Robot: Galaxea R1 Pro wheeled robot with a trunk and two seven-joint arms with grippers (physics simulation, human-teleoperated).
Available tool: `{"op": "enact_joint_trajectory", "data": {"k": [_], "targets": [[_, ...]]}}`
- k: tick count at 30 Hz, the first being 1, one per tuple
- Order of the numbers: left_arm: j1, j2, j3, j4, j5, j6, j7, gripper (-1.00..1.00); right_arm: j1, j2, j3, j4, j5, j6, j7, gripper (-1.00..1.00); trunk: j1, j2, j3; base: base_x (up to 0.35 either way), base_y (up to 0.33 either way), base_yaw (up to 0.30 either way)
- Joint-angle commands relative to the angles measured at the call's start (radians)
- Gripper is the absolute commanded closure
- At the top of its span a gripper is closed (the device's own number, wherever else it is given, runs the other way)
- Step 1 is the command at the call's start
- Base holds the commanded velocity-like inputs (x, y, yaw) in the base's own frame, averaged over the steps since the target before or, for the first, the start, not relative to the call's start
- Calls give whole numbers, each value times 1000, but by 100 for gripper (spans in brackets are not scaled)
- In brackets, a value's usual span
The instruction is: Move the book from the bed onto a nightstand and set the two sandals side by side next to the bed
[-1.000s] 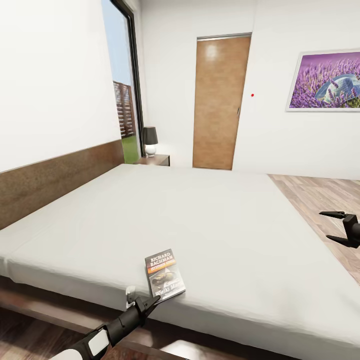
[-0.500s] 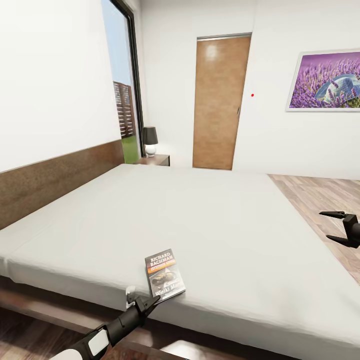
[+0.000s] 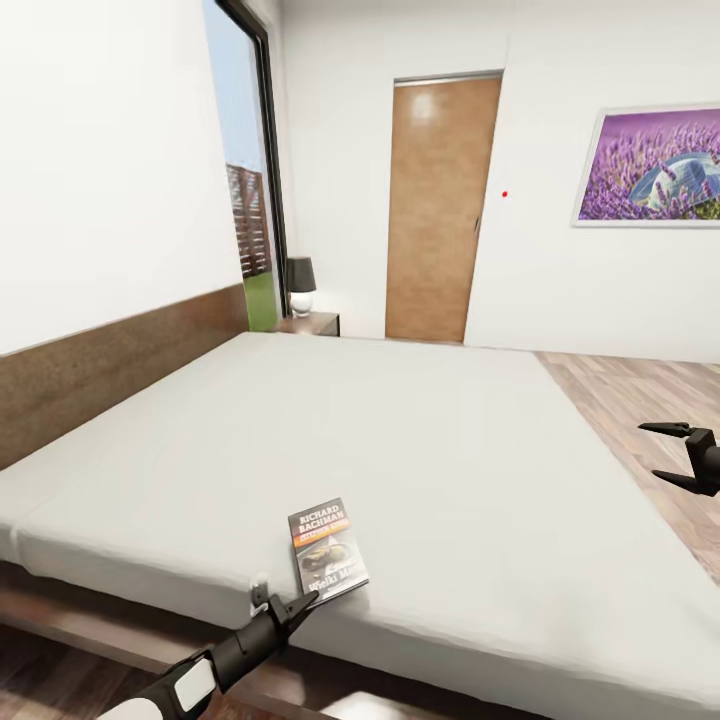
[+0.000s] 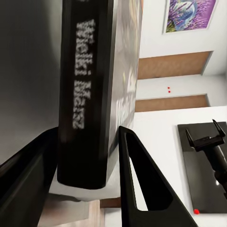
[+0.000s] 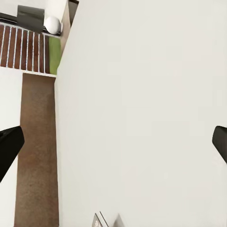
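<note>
From your head camera, the bed (image 3: 400,440) is the anchor: a smooth, matte light grey mattress over a dark wood frame, with a grained brown headboard along its left side. The book (image 3: 328,549) lies flat on the mattress near the bed's front edge, a thin paperback reading "RICHARD BACHMAN" in white above an orange band. Your left gripper (image 3: 283,607) sits at the book's near corner, its black tapered fingers on either side of that corner. Your right gripper (image 3: 672,456) hangs over the bed's right edge, jaws spread wide and empty. Beyond the bed's far corner stands a glossy dark nightstand (image 3: 311,322) with a black-shaded lamp (image 3: 300,283) (white rounded base).

In your left wrist camera, the book (image 4: 90,94) stands edge-on between the two black fingers (image 4: 142,179), its dark spine carrying blurred white lettering reading "Wielki Marsz"; the grip looks clamped onto it.

In your right wrist camera, the pale mattress (image 5: 142,109) spreads between two widely parted black fingertips (image 5: 9,146), beside the brown headboard (image 5: 35,151).
</note>
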Motion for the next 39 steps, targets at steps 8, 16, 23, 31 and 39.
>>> {"op": "enact_joint_trajectory", "data": {"k": [8,16,23,31,39], "targets": [[0,4,-6,0,10,11,-2,100,-1,0,8,1,6,0,10,-100,-31,56,24,0,0,0],[0,18,-5,-1,10,12,-4,100,-1,1,9,1,6,0,10,-100,-62,112,49,0,0,0],[0,28,-5,-1,10,11,-5,100,-1,3,8,2,7,-1,10,-100,-88,161,71,0,0,0],[0,40,-6,-3,8,16,-5,100,-1,21,4,5,11,-4,9,-100,-119,217,96,0,0,0],[0,65,-6,-5,8,23,-8,100,-1,40,4,8,16,-6,10,-100,-150,273,121,0,0,0]]}}
